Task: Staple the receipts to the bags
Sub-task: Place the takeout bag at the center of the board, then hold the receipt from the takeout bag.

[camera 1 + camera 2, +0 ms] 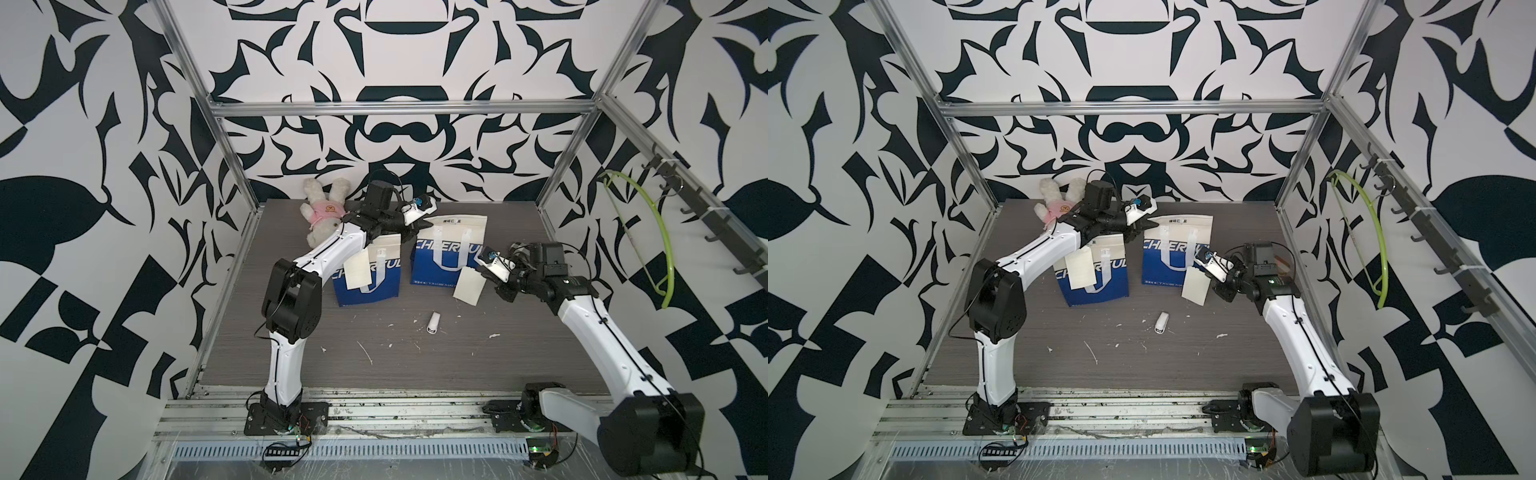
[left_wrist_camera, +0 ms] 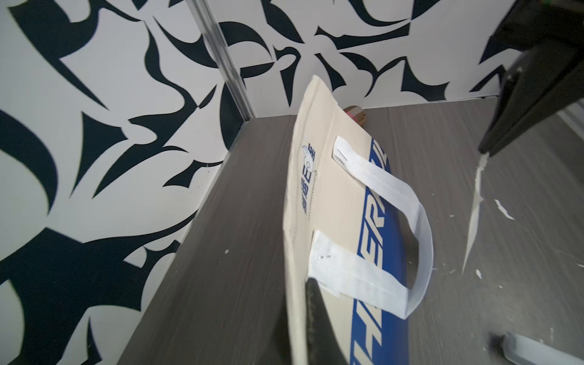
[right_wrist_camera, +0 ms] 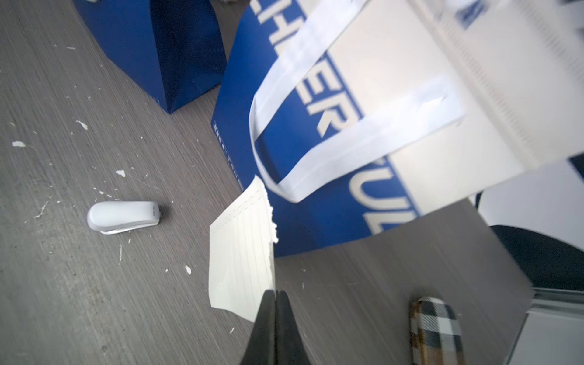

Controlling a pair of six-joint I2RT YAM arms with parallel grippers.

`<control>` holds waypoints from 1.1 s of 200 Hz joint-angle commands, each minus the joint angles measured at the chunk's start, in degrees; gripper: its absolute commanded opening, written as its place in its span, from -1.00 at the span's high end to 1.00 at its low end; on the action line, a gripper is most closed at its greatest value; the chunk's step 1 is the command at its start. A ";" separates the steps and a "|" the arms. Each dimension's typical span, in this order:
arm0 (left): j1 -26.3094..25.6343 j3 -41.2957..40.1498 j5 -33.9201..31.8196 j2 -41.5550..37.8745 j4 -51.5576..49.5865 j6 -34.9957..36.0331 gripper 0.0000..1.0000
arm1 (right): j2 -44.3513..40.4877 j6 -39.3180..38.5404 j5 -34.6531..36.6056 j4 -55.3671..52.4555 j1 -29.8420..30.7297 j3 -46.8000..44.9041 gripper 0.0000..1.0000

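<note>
Right claw [image 3: 274,294] tight on receipt [image 3: 241,252] beside bag [image 3: 410,63], contents out of sight.

**Cream and blue on grey**

The stapler [image 1: 433,323] is plain white, on a grey wood-grain table [image 1: 415,374] flecked with white scraps [image 1: 365,352]. Beyond the stapler, the left bag [image 1: 388,286] and right bag [image 1: 422,270] are each cream above and blue below, with pale lettering and white handles. The left receipt [image 1: 357,271] and right receipt [image 1: 469,286] are cream; the right one shows faint ruled lines. My right pincer [image 3: 274,294] is black. Far beyond the stapler, the plush [image 1: 322,220] is off-white in pink. The walls [image 1: 291,166] are white with black swirls.
</note>
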 commanded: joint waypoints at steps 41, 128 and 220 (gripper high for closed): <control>0.35 0.28 7.83 -2.05 -11.42 6.24 0.03 | 4.30 -0.70 4.25 5.02 5.83 11.52 1.00; 0.36 1.28 9.73 -2.26 -12.82 7.45 -0.24 | 15.31 3.17 9.68 14.30 13.10 20.94 1.00; 0.38 1.44 9.38 -2.03 -6.04 4.51 -0.07 | 15.37 5.98 10.95 17.02 13.68 21.25 1.00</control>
